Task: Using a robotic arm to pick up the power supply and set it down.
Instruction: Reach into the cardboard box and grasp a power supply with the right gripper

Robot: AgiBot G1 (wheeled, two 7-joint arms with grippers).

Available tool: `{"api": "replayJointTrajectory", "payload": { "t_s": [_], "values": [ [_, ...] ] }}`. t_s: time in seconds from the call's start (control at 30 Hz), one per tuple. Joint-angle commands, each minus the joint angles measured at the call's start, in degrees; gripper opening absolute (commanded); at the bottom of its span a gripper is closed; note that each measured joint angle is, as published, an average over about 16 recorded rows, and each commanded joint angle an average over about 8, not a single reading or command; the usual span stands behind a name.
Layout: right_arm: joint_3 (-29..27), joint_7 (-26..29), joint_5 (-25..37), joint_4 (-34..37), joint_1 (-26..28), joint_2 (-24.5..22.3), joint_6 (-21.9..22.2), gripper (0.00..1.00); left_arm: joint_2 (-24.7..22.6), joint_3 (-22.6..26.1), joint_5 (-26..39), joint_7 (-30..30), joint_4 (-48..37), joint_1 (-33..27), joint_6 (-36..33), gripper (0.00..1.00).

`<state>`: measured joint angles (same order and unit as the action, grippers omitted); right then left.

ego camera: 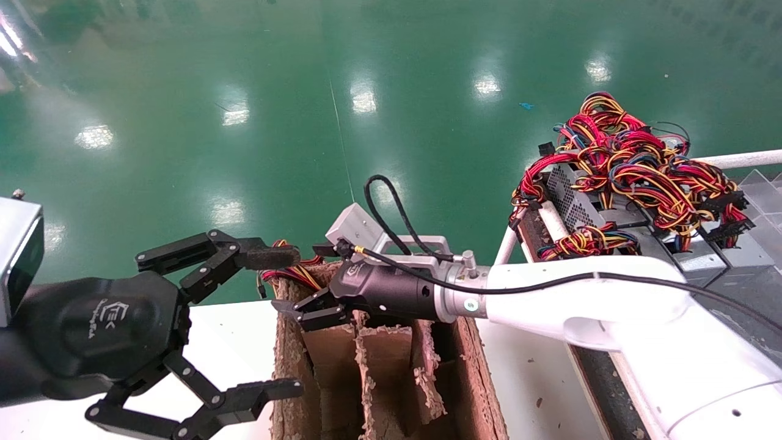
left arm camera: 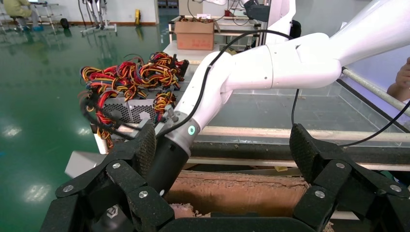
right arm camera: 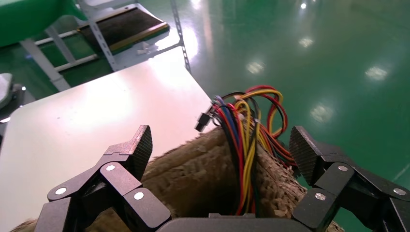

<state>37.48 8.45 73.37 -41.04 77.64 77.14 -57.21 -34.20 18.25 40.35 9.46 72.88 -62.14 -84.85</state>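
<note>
At the left of the head view the left gripper (ego camera: 278,324) hangs over the white table (ego camera: 232,330) just beside the cardboard box (ego camera: 470,379), its black scissor fingers spread wide with nothing between them; one pad sits high near the box's far corner and the other low against the box's near left wall. Its own wrist view shows the same wide gap, with the box's torn brown wall (left arm camera: 237,191) in the space between the pads. The box stands open at the table's middle, its ragged cardboard dividers (ego camera: 385,366) splitting it into narrow slots. A bundle of red, yellow, orange and black wires (ego camera: 293,272) spills over the box's far left corner; the grey body of that power supply is hidden inside the box. The right gripper (ego camera: 296,311), on the glossy white robotic arm (ego camera: 586,293) that reaches across from the right, sits low over the box's far left slot, right at those wires. In the right wrist view its fingers (right arm camera: 138,150) are open wide, straddling the box's rim, with the wire bundle (right arm camera: 246,145) rising between them but not pinched. Farther right, beyond the table edge, a heap of more power supplies (ego camera: 617,183) lies in a bin, grey cases with honeycomb vents under tangled wires.
</note>
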Motion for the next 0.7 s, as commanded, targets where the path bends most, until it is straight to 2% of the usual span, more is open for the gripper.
{"api": "replayJointTrajectory", "payload": {
  "t_s": [0.03,0.07,0.1,0.33,0.37,0.7],
  "values": [
    [0.4,-0.16,-0.15,0.78,0.02,0.64,1.38,1.0,0.0,0.0,0.0,0.0,0.0,0.0,0.0,1.0],
    [0.94,-0.19,-0.65,0.94,0.05,0.75,1.98,0.98,0.0,0.01,0.0,0.0,0.0,0.0,0.0,1.0],
    [1.51,-0.23,-1.21,1.03,0.09,0.83,2.52,0.89,0.0,0.01,0.0,0.0,-0.01,0.0,0.0,1.0],
    [6.63,-0.62,-6.52,1.12,0.68,1.17,5.94,0.04,0.0,0.02,-0.01,-0.01,-0.01,-0.01,0.0,1.0],
    [7.48,-0.7,-7.32,1.17,0.8,1.2,6.44,0.0,0.01,0.02,-0.01,-0.01,-0.01,-0.01,0.0,1.0],
    [15.08,-1.61,-14.51,2.7,2.37,1.18,10.63,0.0,0.01,0.04,-0.02,-0.02,-0.01,-0.01,0.01,1.0]
  ]
}}
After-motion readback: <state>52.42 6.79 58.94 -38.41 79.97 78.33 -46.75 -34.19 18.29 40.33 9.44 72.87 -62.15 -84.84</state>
